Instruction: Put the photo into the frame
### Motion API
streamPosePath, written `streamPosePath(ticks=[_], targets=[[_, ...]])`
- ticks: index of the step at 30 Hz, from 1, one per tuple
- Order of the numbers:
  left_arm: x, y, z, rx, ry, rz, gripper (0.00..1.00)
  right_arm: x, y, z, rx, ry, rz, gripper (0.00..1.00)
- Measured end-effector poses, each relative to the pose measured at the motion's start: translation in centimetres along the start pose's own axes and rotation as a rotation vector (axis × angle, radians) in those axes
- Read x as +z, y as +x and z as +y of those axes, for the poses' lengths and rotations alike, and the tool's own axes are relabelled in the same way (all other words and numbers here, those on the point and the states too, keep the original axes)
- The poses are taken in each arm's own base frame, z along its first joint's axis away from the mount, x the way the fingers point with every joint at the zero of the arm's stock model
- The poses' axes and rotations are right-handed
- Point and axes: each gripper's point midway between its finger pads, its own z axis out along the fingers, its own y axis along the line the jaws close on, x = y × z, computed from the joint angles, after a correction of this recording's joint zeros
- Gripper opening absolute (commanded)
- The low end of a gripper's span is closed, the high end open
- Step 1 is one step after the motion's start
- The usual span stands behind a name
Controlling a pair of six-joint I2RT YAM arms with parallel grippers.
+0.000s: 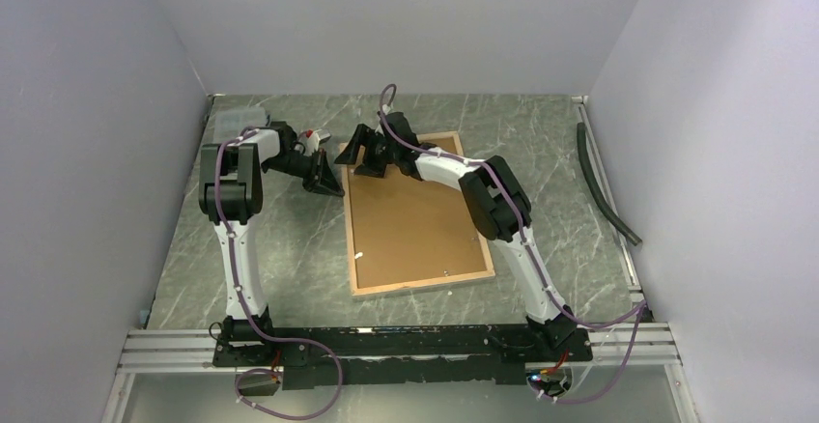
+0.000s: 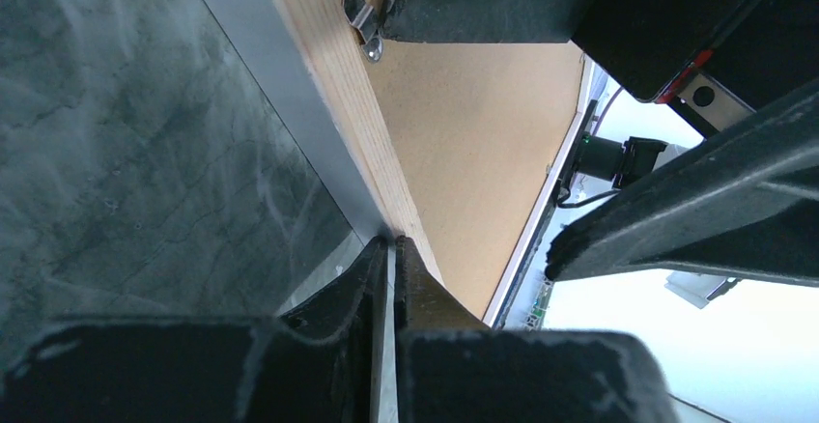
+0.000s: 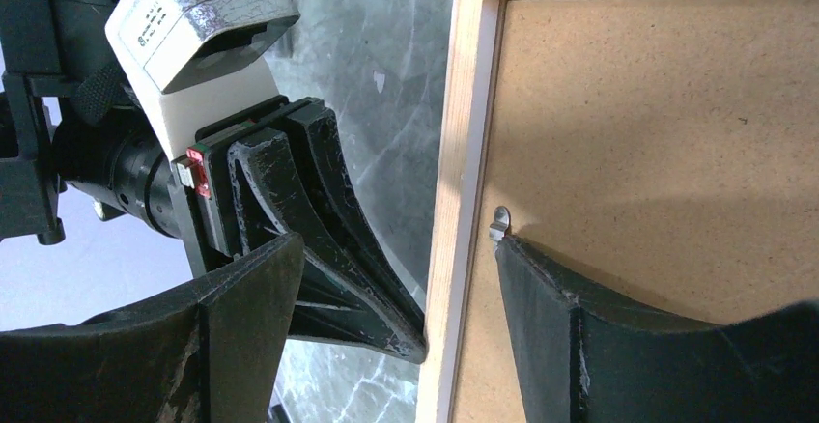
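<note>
A: Whereabouts of the frame [image 1: 425, 284]?

B: Flat on the bench [image 1: 280, 249], wood back up, with a brown board [image 1: 415, 230] seated inside it. No sight of the photo anywhere. Possibly under that board, but impossible to tell.

A: Right end effector [image 1: 359, 157]?

B: Spread wide, straddling the frame's left rail near its far corner. One finger inside the frame, tip against a small metal clip [image 3: 498, 222] beside that rail. The other outside the frame, over the bench. Placed so, probably, to swivel the clip and either free or lock the board.

A: And the left end effector [image 1: 331, 187]?

B: Narrow, fingers almost together, nothing plainly between them. Tips butted against the outer face of that same left rail, just beside the right one's outside finger. Likely there as a stop, to keep the frame from sliding sideways under any push on the clip.

A: Stage of the task?

B: Hard to judge. With the photo unseen, either opening up for loading or closing up after it. In both cases, clip work at the frame's far left.

A: Risks?

B: Slipping off so small a clip. Scraping the board. Nudging the frame askew without a firm brace on the rail's outer side. Worth a slow, shallow push, close to the clip's pivot.
</note>
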Motion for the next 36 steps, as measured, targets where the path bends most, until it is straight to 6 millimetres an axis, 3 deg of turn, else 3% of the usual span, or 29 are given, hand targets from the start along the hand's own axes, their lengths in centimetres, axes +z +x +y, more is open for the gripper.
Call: streamPosePath(ticks=[36], targets=[[-0.1, 0.1, 0.0, 0.006, 0.005, 0.000, 0.05, 1.2, 0.3, 0.7, -0.025, -0.014, 0.008, 0.76]])
